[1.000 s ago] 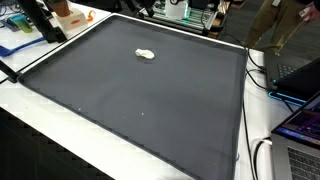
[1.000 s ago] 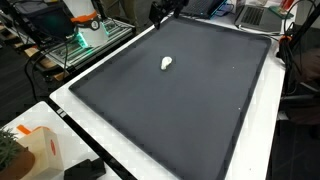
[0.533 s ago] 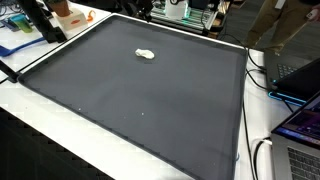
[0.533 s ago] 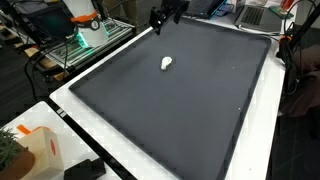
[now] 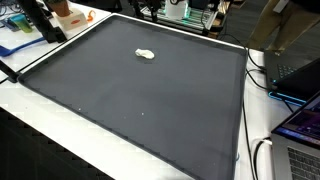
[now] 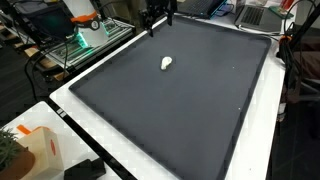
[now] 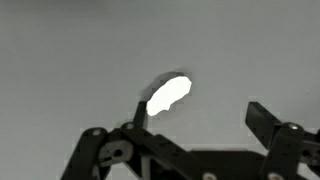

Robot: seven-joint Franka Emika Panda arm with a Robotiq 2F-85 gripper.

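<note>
tho it's cropped at the bottom edge, gripper (image 6: 155,22) gapes wide (white blob (image 7: 168,95) overexposed, shape unclear).

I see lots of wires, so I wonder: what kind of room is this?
Probably a robot lab or workshop. A robot gripper hangs open over a big black mat, and a laptop and cables sit at the table's edge.

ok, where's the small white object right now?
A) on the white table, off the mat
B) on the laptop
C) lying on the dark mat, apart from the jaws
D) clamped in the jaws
C: in both exterior views the small white object lies alone on the dark mat, while the open jaws hang near the mat's edge, well apart from it.
</note>
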